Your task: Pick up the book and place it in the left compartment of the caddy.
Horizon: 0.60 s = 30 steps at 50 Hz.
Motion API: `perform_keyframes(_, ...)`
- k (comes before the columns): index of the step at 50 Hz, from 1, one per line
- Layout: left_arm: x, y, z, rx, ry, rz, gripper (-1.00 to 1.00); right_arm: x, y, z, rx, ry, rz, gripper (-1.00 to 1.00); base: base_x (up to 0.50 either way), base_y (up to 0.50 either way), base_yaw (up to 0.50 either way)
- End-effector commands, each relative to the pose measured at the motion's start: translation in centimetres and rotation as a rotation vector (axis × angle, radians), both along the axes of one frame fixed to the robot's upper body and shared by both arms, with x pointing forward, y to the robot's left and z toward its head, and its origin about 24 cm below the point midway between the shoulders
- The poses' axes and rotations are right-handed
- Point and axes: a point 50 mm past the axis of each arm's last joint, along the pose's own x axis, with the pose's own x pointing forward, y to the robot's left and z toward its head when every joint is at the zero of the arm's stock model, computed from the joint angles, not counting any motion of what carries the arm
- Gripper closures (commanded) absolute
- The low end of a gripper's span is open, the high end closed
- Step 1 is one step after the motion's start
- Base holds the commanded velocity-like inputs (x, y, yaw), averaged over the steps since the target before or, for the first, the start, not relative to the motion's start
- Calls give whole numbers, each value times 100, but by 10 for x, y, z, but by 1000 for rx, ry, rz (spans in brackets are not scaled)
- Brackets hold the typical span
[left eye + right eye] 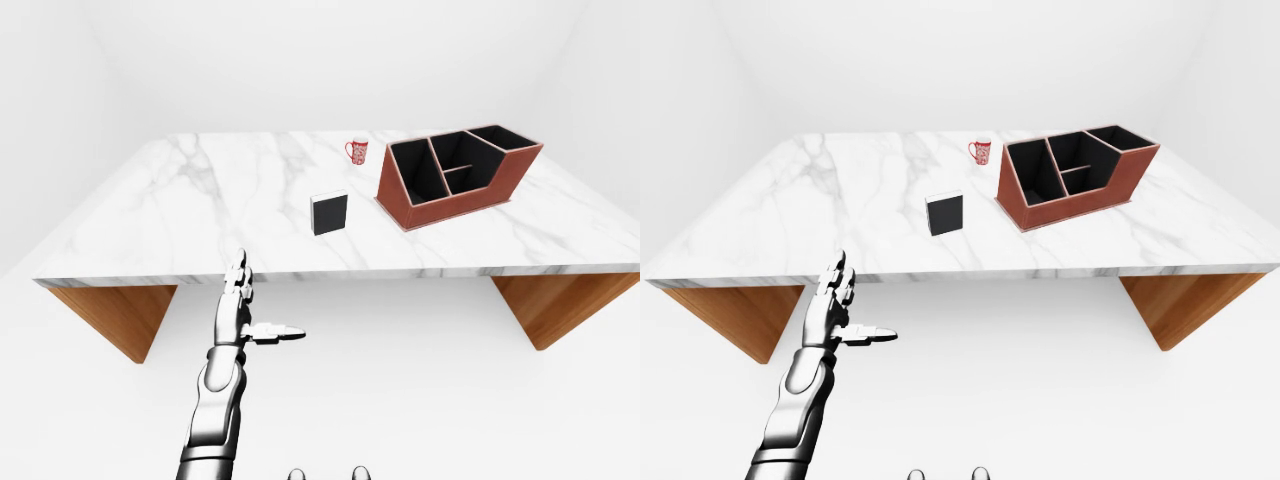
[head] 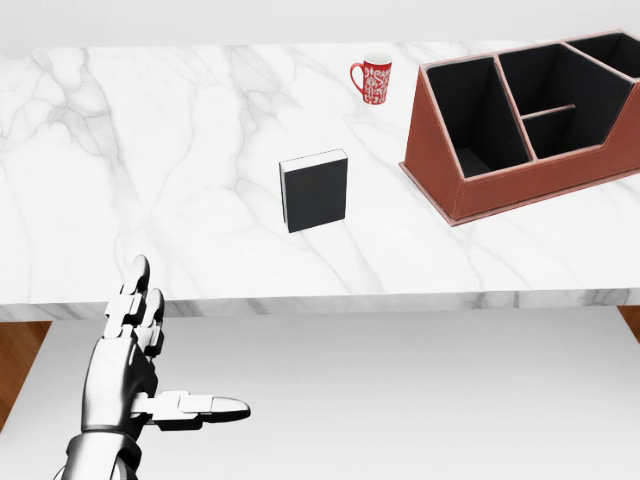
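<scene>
Head view shows a big white marble worktop [image 2: 150, 150] with three things on it. A small black book [image 2: 314, 191] stands up near the middle of the worktop, with its white page edge along the top and left side. Nothing is touching it.

To the right of the book, a little way off, sits a red-brown caddy [image 2: 530, 180] with dark insides. It has a few open boxes in it. The left compartment [image 2: 468, 115] is the one nearest the book, and I can see nothing in it. The caddy's low wall faces the bottom of the view and its tall side is toward the top right.

A red and white mug [image 2: 373, 78] stands near the top of the view, up and to the right of the book and just left of the caddy's top corner. Its handle points left.

Down in the bottom left corner is the robot's silver left hand [image 2: 140, 370]. It is below the worktop's edge and well apart from the book. Its fingers [image 2: 133, 300] are spread open, two of them pointing up and the thumb sticking out to the right. The hand holds nothing.

I cannot see the right hand in any view.

From the left-eye view the worktop rests on slanted brown wooden legs [image 1: 115, 315], one at each end, over a plain white floor [image 1: 420, 390]. Two small rounded tips of the robot's own feet [image 1: 327, 474] peek in at the bottom edge.
</scene>
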Motion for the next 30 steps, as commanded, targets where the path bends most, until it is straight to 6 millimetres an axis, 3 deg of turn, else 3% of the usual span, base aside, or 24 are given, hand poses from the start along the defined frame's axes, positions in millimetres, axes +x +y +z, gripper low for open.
perform_keyframes(1, 0, 0, 0, 0, 0, 1, -100, 1, 0, 0, -2, 3, 1, -100, 0, 0, 0)
perform_keyframes(30, 0, 1, 1, 0, 0, 4, -100, -5, -2, 1, 17, -37, -10, -100, 0, 0, 0)
